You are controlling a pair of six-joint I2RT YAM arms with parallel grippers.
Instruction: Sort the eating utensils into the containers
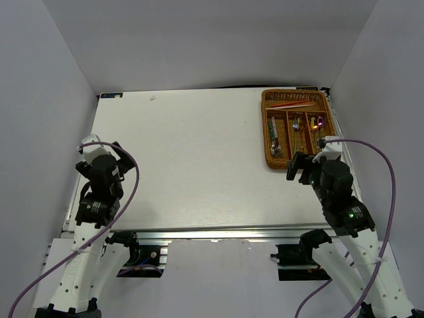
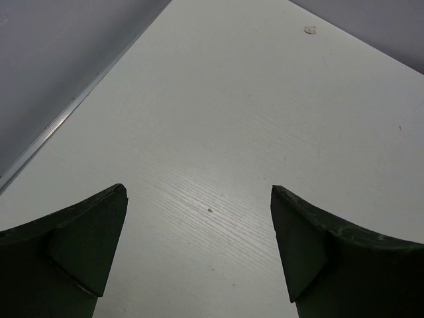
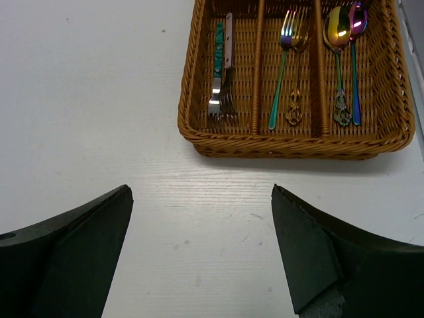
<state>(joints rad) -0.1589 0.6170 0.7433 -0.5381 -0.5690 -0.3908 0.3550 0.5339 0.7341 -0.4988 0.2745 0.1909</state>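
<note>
The wicker tray (image 3: pixel 291 147) holds the cutlery: two forks (image 3: pixel 214 106) in its left long slot, two more forks (image 3: pixel 281 73) in the middle slot (one iridescent, one gold), two spoons (image 3: pixel 336 30) in the right slot, and red chopsticks (image 1: pixel 291 104) in the crosswise slot at its far end. The right gripper (image 3: pixel 200 191) hovers just short of the tray's near wall, jaws spread wide and empty. The left gripper (image 2: pixel 199 189) — well apart from the tray, over bare table (image 2: pixel 265 99) — is likewise released, holding nothing.
</note>
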